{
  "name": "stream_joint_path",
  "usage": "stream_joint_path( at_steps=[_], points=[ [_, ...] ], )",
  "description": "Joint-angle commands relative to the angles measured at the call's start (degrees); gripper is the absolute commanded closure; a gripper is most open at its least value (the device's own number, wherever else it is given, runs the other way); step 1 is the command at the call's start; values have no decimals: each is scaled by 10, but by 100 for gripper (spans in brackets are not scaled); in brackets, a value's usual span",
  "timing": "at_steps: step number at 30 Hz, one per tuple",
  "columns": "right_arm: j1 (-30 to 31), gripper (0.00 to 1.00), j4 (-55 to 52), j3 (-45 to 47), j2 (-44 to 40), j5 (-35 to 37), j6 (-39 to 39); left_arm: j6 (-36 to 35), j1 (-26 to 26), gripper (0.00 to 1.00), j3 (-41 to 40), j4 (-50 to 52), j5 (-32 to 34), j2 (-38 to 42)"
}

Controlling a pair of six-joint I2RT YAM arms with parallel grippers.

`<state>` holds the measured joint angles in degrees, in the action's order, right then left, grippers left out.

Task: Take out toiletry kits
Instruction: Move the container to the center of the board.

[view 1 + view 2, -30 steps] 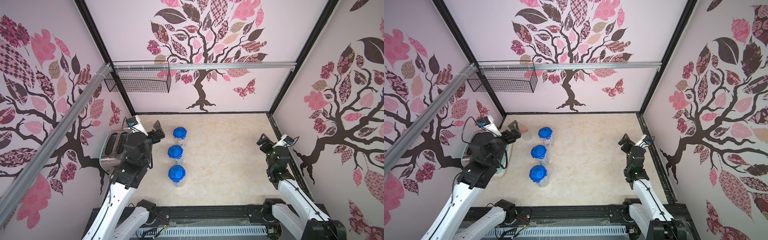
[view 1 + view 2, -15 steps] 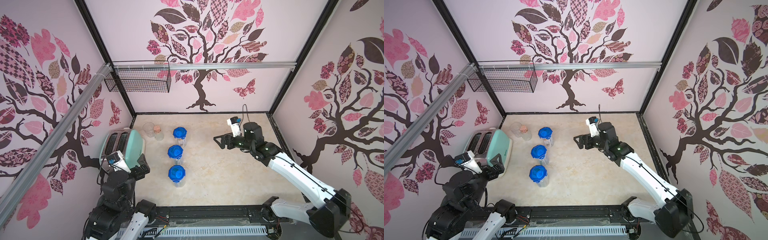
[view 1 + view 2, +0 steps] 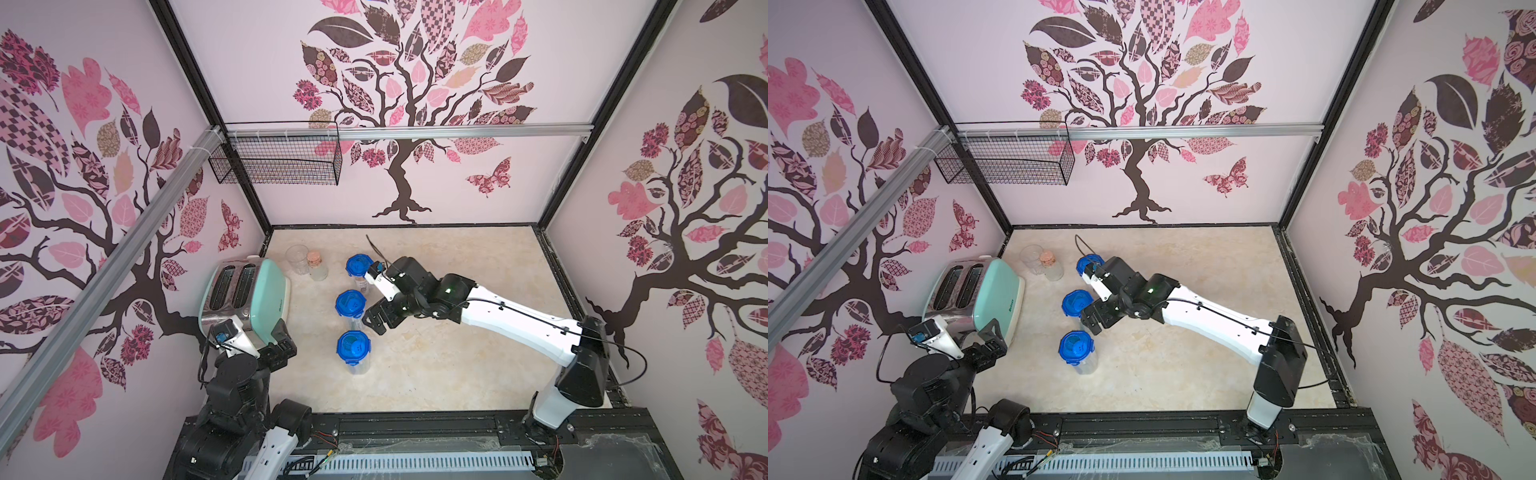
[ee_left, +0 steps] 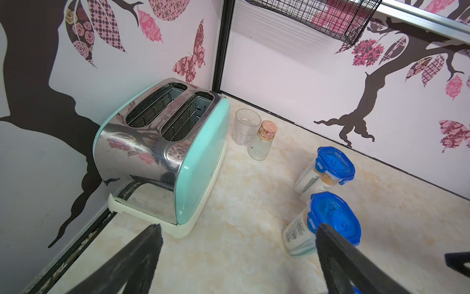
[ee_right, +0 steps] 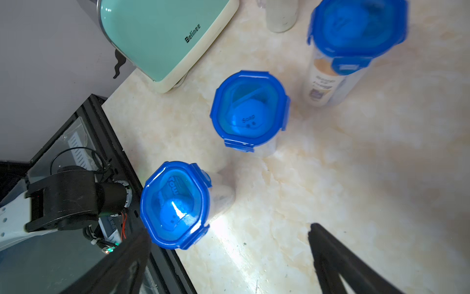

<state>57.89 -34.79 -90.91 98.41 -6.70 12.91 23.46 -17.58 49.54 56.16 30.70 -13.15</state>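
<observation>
Blue lids [image 5: 218, 101] tint and blur the toiletry kits [image 5: 248, 119] beneath.

On my right wrist's view, "Belinee" stands on the mint toaster [image 5: 157, 33]. "Soap" shows on a round tub [image 5: 248, 119] beneath the middle blue lid [image 5: 250, 84]. The bottle [image 5: 321, 85] label is too blurred to read.

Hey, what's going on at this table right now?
Three clear plastic canisters with blue clip lids stand in a row, all shut, toiletry kits inside. The right hand hangs open close by the middle canister, holding nothing. The left hand is open too, empty, near the mint-green toaster.
</observation>
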Motion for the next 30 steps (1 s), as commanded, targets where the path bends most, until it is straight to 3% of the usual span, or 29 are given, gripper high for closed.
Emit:
stream_joint_path(
  at_steps=[1, 6, 23, 30],
  points=[
    [19, 0, -61, -44, 37, 31, 14, -10, 3, 2, -1, -11, -11, 5],
    [33, 0, -71, -75, 64, 10, 31, -10, 3, 2, -3, -13, -11, 30],
    [89, 0, -135, -197, 176, 78, 46, -3, 3, 2, -5, -8, 3, 35],
    [104, 0, -138, -207, 189, 82, 46, -2, 3, 2, -5, -8, 5, 35]
  ],
)
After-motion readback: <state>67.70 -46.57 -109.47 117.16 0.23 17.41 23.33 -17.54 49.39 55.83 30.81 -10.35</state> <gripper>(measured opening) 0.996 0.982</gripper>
